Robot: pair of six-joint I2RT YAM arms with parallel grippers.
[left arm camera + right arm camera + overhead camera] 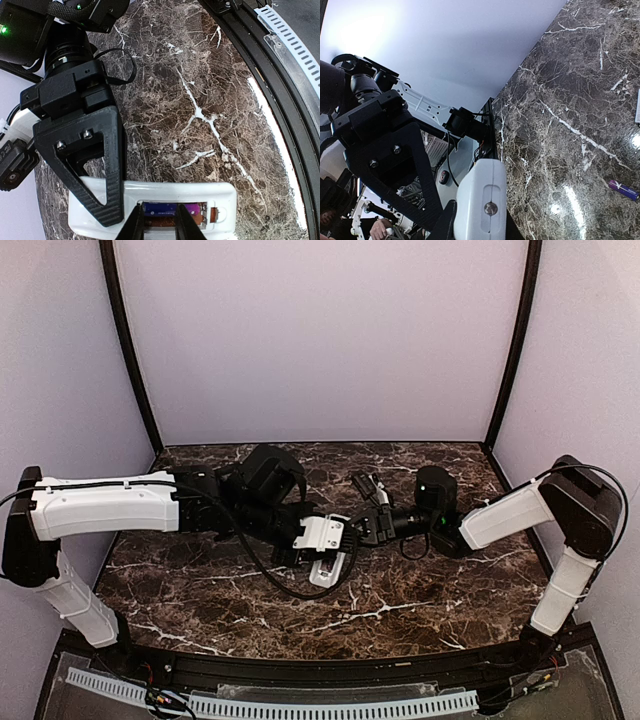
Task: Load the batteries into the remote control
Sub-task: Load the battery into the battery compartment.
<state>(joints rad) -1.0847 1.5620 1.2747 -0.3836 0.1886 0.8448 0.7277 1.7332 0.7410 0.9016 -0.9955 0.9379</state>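
From where I stand, the right gripper point(477, 230) is clamped on the remote control point(220, 197) at mid-table. The left gripper point(157, 230), jaws narrow, sits over the seated battery point(194, 210); whether it pinches it I can't tell. I'd press it down flat and square to the bay. Only the right wrist view shows the spare battery point(622, 190), at 4 o'clock.
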